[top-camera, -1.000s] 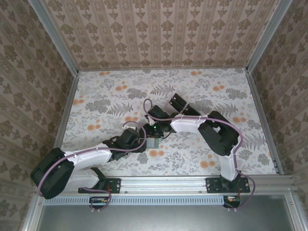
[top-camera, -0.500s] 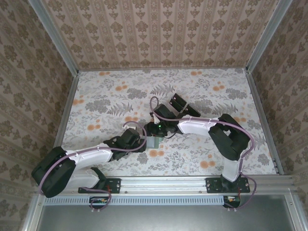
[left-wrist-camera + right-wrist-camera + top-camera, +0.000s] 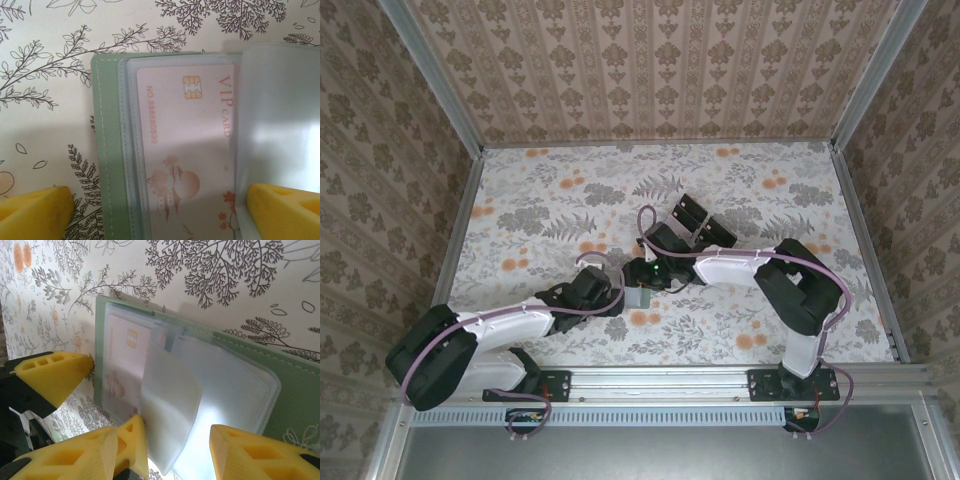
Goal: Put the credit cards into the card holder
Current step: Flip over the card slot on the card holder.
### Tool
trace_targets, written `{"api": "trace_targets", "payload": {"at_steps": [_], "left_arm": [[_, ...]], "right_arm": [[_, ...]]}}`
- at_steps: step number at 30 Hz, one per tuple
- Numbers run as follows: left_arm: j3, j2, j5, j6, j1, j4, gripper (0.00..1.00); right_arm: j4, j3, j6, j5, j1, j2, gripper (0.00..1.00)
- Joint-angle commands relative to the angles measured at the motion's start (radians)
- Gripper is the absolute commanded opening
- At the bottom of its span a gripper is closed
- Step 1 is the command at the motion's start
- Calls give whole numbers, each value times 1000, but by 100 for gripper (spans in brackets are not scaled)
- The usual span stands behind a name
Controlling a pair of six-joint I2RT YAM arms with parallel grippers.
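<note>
Card holder [image 3: 107,150] lies open, 12 o'clock of left claw [image 3: 160,200], wide astride it; credit card [image 3: 190,145] sleeved; right claw [image 3: 165,442] half open, over clear flap [image 3: 170,400].

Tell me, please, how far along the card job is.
Done: one pink credit card sits in a clear sleeve of the open card holder. In hand: the open left gripper spans part of the holder, and the open right gripper hovers at a lifted empty sleeve. Left: any remaining cards need slotting.

Sage-green card holder [image 3: 107,150] lying open flat, clear sleeves [image 3: 280,100] fanned, pale pink credit card [image 3: 192,145] inside one sleeve
</note>
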Motion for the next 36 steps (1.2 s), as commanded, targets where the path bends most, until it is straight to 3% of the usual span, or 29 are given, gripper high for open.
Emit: {"api": "trace_targets", "payload": {"at_steps": [1,14,28,36], "left_arm": [[-33,37,23,-16,7,17,100],[-23,-24,18,-11,7,-13,100],[-68,-541,-66,-111,37,-262,100],[-103,-624,-39,-131,71,-295,100]], "right_arm": [[22,11,15,0,4,43,53],[-26,113,-5,-33,20,81,53],[-187,316,-26,-5,77,172,53],[-294,460,-60,-6,85,297,53]]}}
